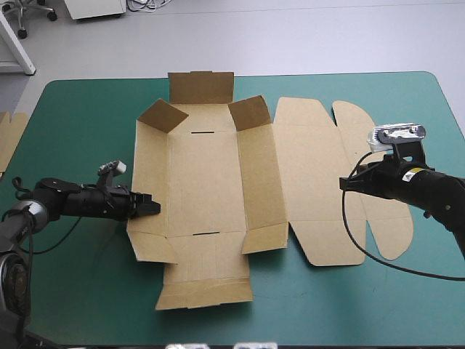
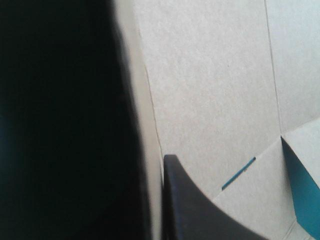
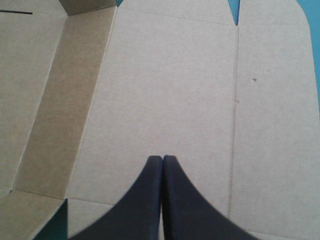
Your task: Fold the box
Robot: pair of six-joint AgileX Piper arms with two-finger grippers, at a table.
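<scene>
Item: box, brown board, lying at the middle of the table; mostly flat, with two far corner flaps and the far end flap tilted up; lid flat to the right. Left gripper: at the outer edge of the left wall, low to the cover; in its wrist view a thin strip of board shows between the two black fingers, so the jaws appear to be pinching the box. Right gripper: jaws pressed together in one point, over the lid near its tuck-flap crease; it does not touch the board. Step in hand, by judgement: raising the left wall; advice: hinge it along its scored crease rather than drag the sheet sideways, hold close to the edge, and let the right gripper pin the lid so the base does not slide or lift. Contents: none; the box is not yet a tray and nothing lies on it. Also present: spare board at the table's left edge.
</scene>
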